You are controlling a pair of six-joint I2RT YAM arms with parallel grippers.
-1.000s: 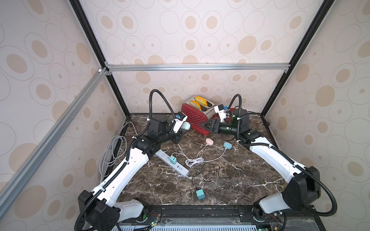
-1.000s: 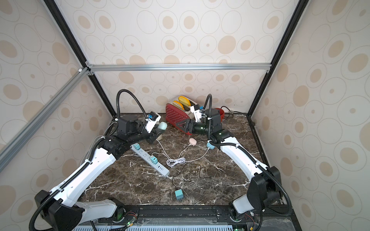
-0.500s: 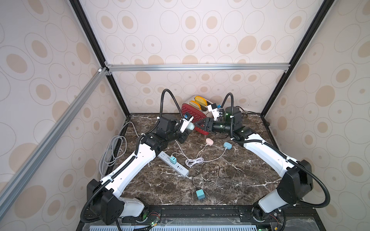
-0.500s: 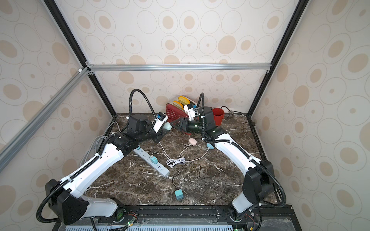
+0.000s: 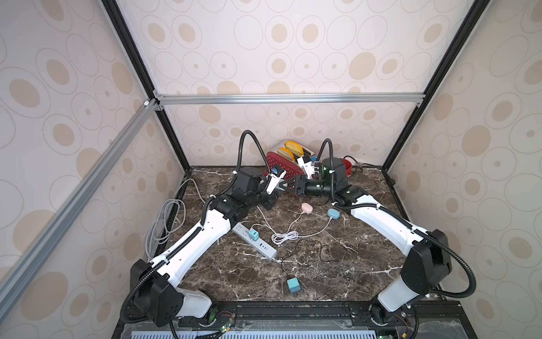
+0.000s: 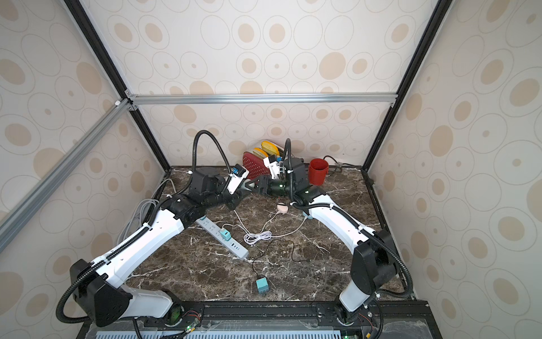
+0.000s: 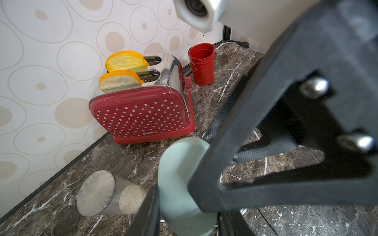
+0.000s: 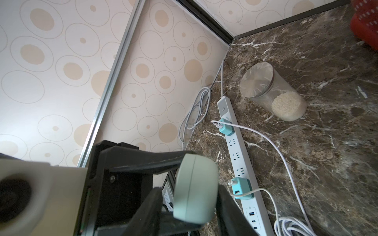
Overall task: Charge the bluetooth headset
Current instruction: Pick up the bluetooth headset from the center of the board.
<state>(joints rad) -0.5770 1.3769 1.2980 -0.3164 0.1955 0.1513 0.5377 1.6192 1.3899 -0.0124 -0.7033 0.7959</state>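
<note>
Right wrist view, pale-green headset case (image 8: pixel 196 183) gripped by left tool (image 8: pixel 185 192)

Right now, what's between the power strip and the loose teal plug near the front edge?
A thin black cable on bare marble, running from the teal plug toward the end of the power strip; both top views show it.

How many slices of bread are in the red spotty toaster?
2. One orange-crusted bread slice stands in the rear slot of the red white-dotted toaster; the other slice in the front slot. None looks hidden.
</note>
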